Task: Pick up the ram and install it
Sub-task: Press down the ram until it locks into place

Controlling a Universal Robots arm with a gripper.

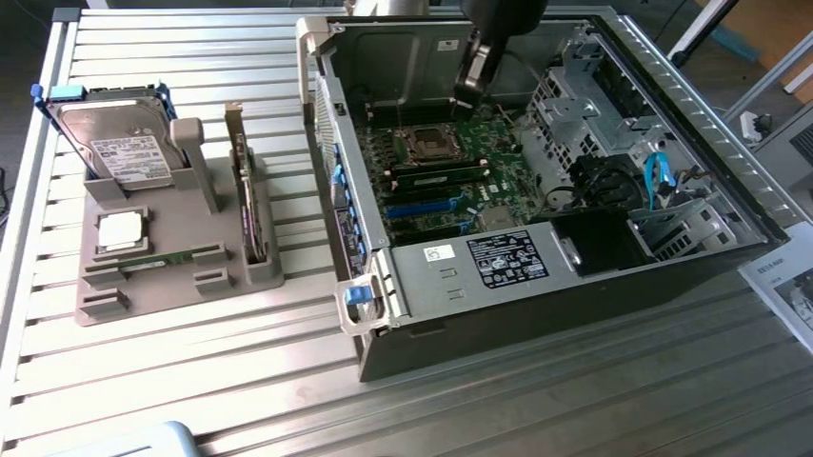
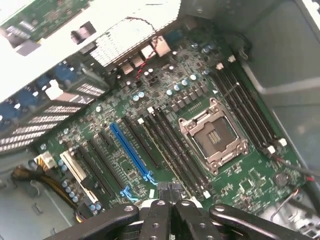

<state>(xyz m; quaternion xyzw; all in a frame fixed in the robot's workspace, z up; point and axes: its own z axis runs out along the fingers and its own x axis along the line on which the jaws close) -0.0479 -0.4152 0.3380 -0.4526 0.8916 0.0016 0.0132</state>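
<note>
My fingers (image 2: 156, 212) are clenched together with nothing between them. Right under their tips are the motherboard's (image 2: 165, 100) long black memory slots (image 2: 175, 145). The ram (image 1: 171, 259) is well away from my fingers, out past the case wall (image 1: 327, 114), standing on its long edge in the grey tray (image 1: 152, 295). To pick it cleanly I'd judge I must spread my fingers first, meet the stick square on its flat faces, and lift it level.
</note>
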